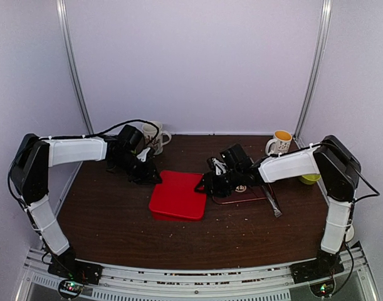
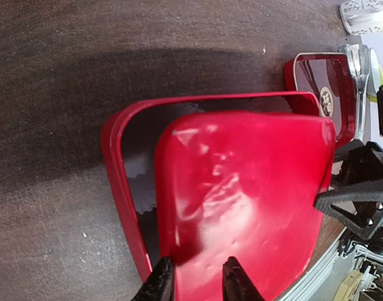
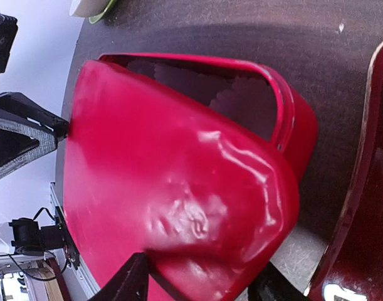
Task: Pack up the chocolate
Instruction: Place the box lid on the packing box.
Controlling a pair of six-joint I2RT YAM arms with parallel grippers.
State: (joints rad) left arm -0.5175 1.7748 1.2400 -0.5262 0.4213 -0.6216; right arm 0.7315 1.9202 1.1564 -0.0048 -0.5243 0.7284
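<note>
**A:** Where is the chocolate? We see no piece of it in any view.

**B:** We judge that it sits under the red lid (image 2: 241, 194), in the dark insert (image 3: 241, 100) of the red box (image 2: 119, 182). Only a strip of that insert shows through the gap.

**A:** So the lid is what we handle. How does it take a grip?

**B:** We think it is thin, glossy and light. The faces look slippery, and it is likely to flex if we squeeze hard, so we hold it by the rim at opposite ends. The left gripper (image 2: 197, 282) pinches the lid's edge between its fingers. The right gripper (image 3: 202, 283) has its fingers spread on either side of a lid corner, but we cannot tell from that view whether they press on it.

**A:** And the pieces beneath?

**B:** They are small and probably easy to crush or jolt loose, so we lower the lid level and gently.

**A:** Edges?

**B:** The lid lies tilted and offset, with one side of the box rim uncovered. We need to slide it until it drops over the rim all round.

**A:** Room?

**B:** Bare table (image 1: 116, 213) lies in front of the box. On the right, a second glossy red tray (image 2: 310, 75) lies just beside the box, with tongs (image 1: 271, 202) past it.
</note>
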